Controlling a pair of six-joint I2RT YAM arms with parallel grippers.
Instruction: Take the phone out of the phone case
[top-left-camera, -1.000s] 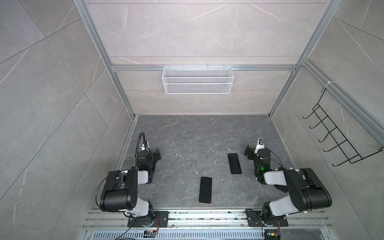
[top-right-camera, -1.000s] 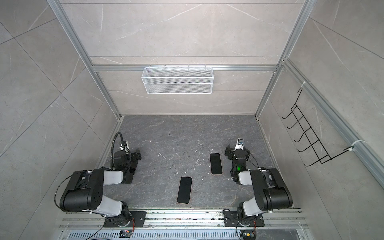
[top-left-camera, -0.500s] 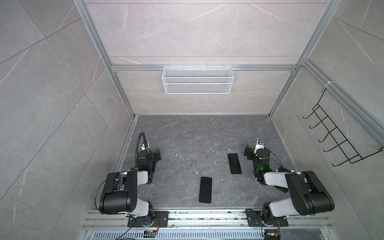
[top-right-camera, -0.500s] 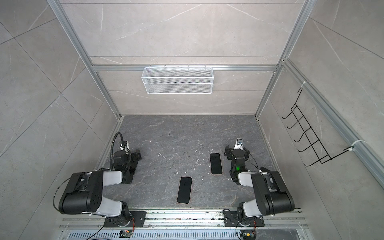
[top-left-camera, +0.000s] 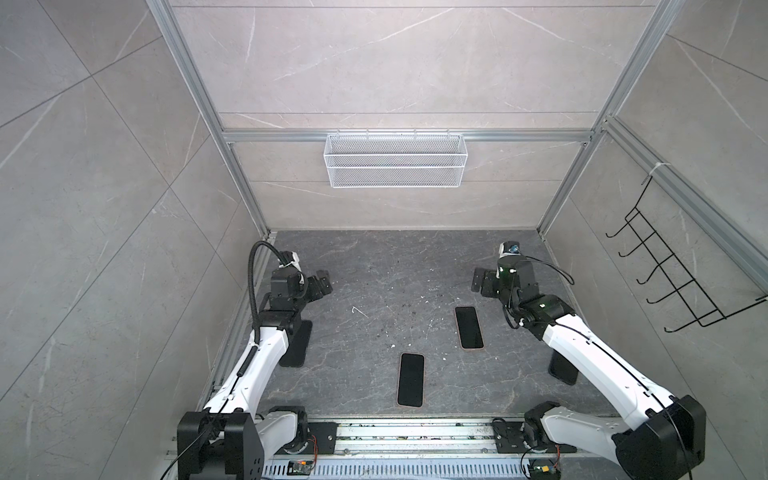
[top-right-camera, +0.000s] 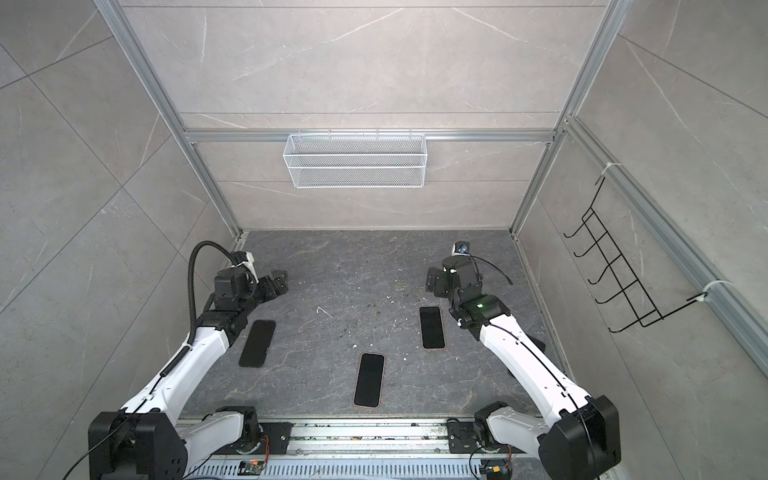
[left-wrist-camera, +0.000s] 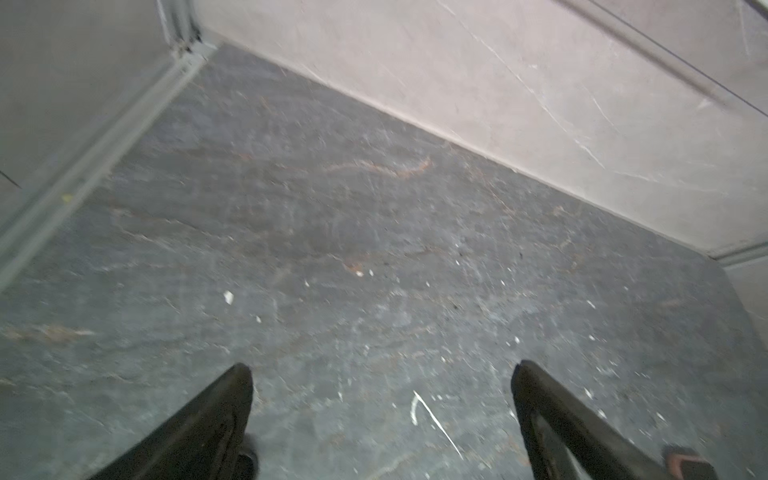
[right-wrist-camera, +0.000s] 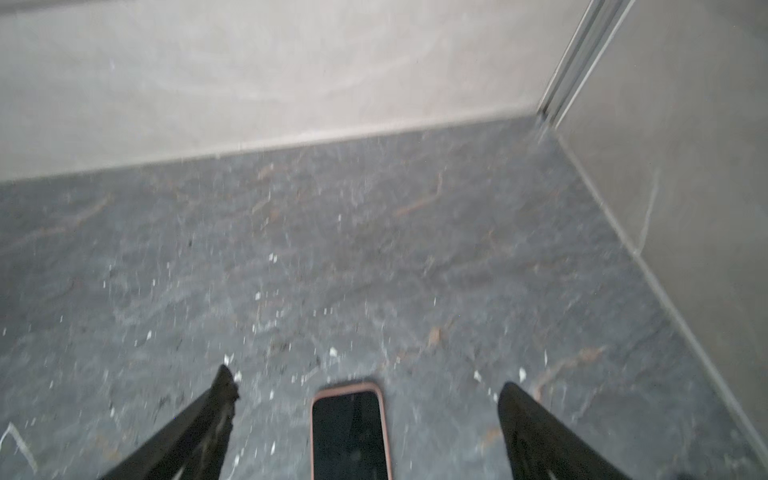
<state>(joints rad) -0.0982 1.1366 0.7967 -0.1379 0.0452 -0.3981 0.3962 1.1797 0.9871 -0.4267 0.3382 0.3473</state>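
**Right hand (top-left-camera: 482, 285) wide open near the far end of the phone (top-left-camera: 469, 327)**

Right hand fingers stand spread as far apart as they go and grip nothing. In the right wrist view the phone (right-wrist-camera: 349, 432) lies flat on the table (right-wrist-camera: 374, 257), dark screen up, between the two black fingers (right-wrist-camera: 208, 419) and touching neither. A pink case (right-wrist-camera: 347, 389) rims its edge, and the phone sits inside it. In both top views this phone lies right of the table's middle, close to the right arm, with the hand just past its far end.

The left hand (top-left-camera: 321, 284) is spread just as wide and is empty too. It is over by the left wall, well apart from that phone. Its wrist view shows speckled table between its fingers (left-wrist-camera: 220, 415).

A second phone (top-left-camera: 410, 385) lies flat near the front edge, about midway across — a brownish rim shows round it as well. A third phone (top-right-camera: 257, 343) lies beside the left arm in a top view. A white wire basket (top-left-camera: 395, 160) hangs on the back wall.
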